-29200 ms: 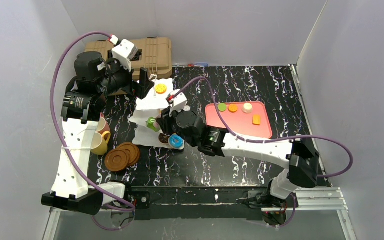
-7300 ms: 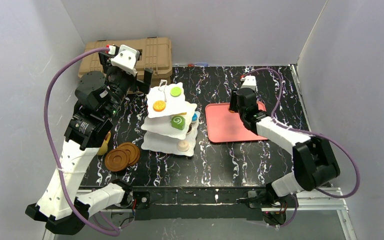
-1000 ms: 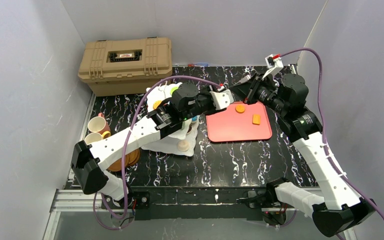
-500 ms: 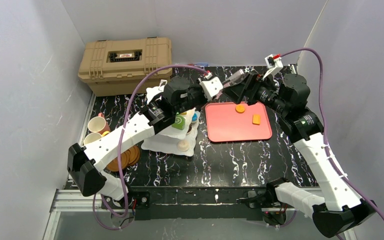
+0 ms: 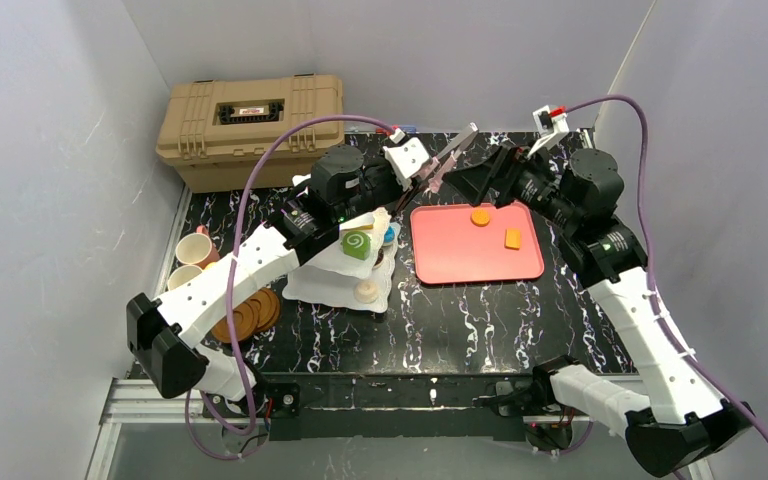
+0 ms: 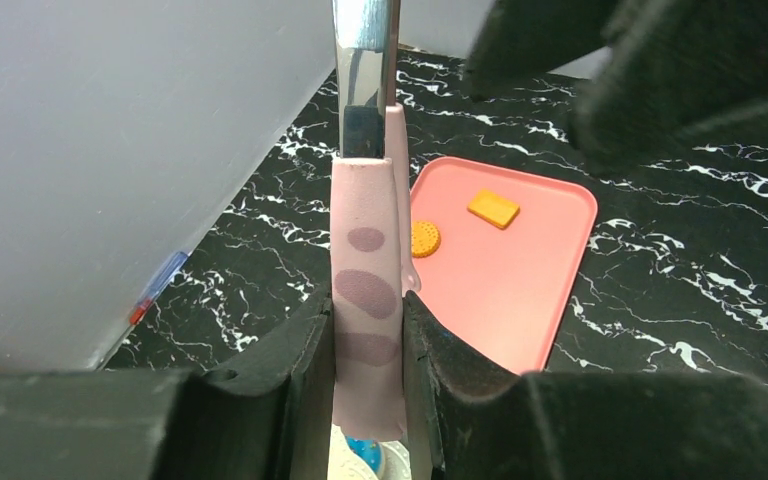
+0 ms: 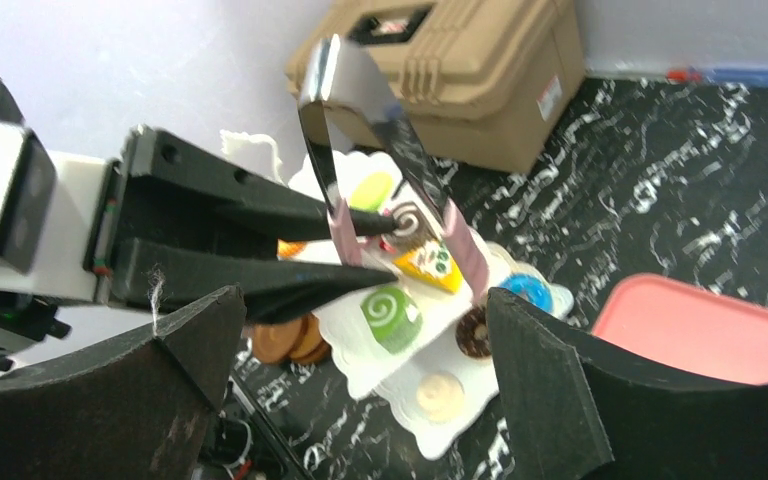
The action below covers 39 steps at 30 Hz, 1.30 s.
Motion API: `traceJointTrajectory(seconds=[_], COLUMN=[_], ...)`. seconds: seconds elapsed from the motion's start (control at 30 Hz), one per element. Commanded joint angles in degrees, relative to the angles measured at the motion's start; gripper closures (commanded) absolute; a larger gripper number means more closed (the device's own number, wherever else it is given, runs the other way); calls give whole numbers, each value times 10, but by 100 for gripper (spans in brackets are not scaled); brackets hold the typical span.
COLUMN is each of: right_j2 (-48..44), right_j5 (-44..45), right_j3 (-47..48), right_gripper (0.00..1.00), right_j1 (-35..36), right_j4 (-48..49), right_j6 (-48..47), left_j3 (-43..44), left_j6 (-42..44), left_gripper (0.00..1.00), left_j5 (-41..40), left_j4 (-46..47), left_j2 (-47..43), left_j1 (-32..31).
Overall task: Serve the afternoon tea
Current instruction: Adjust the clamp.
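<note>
— What sort of room is it?
— A closed-in bay with plain pale panels. The back wall [image 5: 440, 60] runs across the top of the frame, and the left wall [image 5: 40, 200] and right wall [image 5: 720, 200] slant down the sides.
— And the surface?
— A table [image 5: 480, 320], black with white marble veining. A tan ribbed case [image 5: 252, 128] sits upper left, by the back wall. The light is soft and even.

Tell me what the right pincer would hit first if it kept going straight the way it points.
Most likely the tongs, which the left pincer holds just ahead of the right pincer. Beyond them lies the tiered stand, though depth is hard to judge.
</note>
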Motion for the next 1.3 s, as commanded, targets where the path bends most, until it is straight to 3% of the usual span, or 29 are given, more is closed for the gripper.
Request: traceJointTrajectory(seconds=[0.0, 0.23, 0.43, 0.93, 1.1, 1.13, 1.17, 1.27], right_j2=[22, 41, 67, 98, 104, 104, 104, 104], right_j5=[-28, -25, -3, 65, 76, 80, 85, 110], right_j3=[-7, -28, -13, 31, 31, 27, 23, 10], right_gripper=[2, 2, 2, 31, 39, 40, 41, 40], right_j1=[-1, 0, 20, 46, 46, 46, 46, 46], right_j4=[133, 184, 170, 60, 58, 61, 66, 71], right_j6=[47, 61, 44, -22, -27, -28, -32, -56], left_j3=[6, 20, 35, 37, 42, 43, 44, 54], left_j6=[-15, -20, -10, 14, 7, 4, -2, -17], left_gripper=[100, 100, 100, 98, 50, 27, 16, 2], left_j5=[22, 26, 21, 3, 14, 20, 24, 33], left_j4=[13, 12, 12, 9, -3, -3, -19, -48], left_j2=[-30, -18, -1, 4, 7, 6, 3, -5], left_j1=[-2, -6, -14, -17, -20, -21, -21, -22])
